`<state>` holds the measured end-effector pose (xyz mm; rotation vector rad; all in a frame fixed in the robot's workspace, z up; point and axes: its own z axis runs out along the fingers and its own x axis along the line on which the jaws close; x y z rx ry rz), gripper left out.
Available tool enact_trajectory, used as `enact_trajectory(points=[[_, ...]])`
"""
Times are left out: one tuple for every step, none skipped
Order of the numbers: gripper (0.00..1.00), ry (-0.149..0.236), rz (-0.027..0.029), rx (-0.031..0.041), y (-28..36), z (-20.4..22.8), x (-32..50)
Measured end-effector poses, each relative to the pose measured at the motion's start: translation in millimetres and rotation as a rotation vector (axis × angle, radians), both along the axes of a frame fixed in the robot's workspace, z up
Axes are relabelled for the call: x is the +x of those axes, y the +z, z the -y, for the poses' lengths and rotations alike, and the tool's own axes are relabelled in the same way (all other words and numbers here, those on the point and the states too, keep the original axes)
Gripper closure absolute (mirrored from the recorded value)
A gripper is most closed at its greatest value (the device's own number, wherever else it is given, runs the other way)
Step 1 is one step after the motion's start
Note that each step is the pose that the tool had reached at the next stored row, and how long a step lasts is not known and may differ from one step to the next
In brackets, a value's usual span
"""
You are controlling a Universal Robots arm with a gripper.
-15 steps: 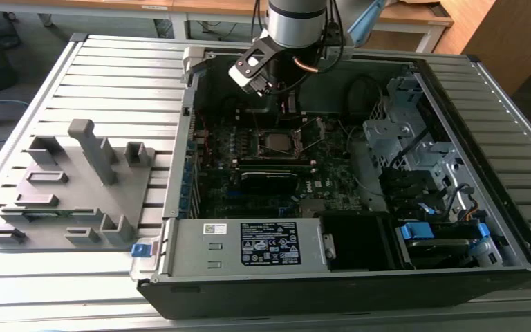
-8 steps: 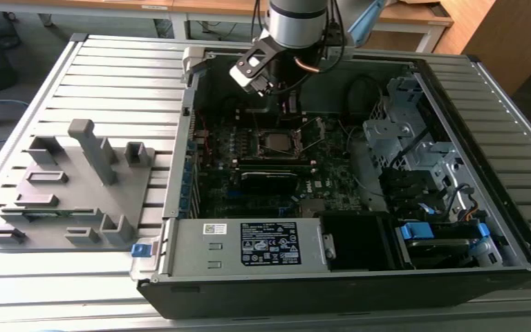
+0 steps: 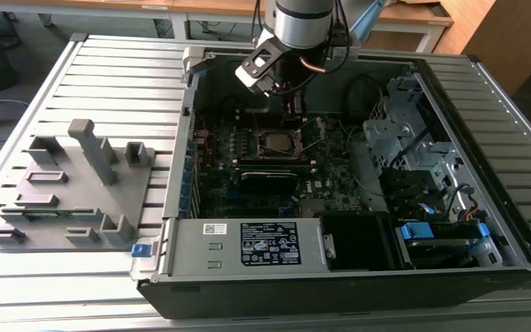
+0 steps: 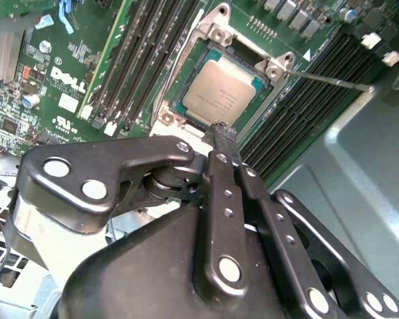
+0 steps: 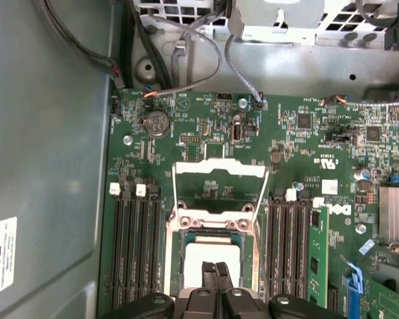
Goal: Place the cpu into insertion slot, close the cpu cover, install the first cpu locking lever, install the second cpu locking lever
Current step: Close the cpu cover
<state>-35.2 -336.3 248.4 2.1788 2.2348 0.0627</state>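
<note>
One down: seated grey square cpu [image 4: 219, 93] in dark rimmed insertion slot [image 4: 188, 74]. Yet to close silver-frame cpu cover [image 5: 219, 166]. Hovering just above slot, black gripper [image 5: 217, 269] pinched together.

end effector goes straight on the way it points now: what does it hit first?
Probably the cpu, near its edge, seated in the insertion slot. The end effector, shut and empty, aims straight at it. The gap between them is unclear.
</note>
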Motion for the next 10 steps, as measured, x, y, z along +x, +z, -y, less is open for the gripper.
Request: enact_trajectory(points=[[0.89, 0.0, 0.0, 0.0, 0.0, 0.0, 1.0], [0.89, 0.0, 0.0, 0.0, 0.0, 0.0, 1.3], [0.89, 0.0, 0.0, 0.0, 0.0, 0.0, 1.3], [0.89, 0.0, 0.0, -0.0001, 0.0, 0.0, 1.3], [0.89, 0.0, -0.0001, -0.0002, 0.4, 0.0, 1.4], [0.89, 0.0, -0.0001, -0.0002, 1.0, 0.0, 1.4], [0.89, 0.0, 0.0, -0.0001, 1.8, 0.0, 1.4], [0.89, 0.0, 0.0, 0.0, 2.9, 0.0, 1.4], [0.89, 0.0, 0.0, -0.0001, 4.2, 0.0, 1.4], [0.89, 0.0, 0.0, -0.0001, 5.6, 0.0, 1.4]])
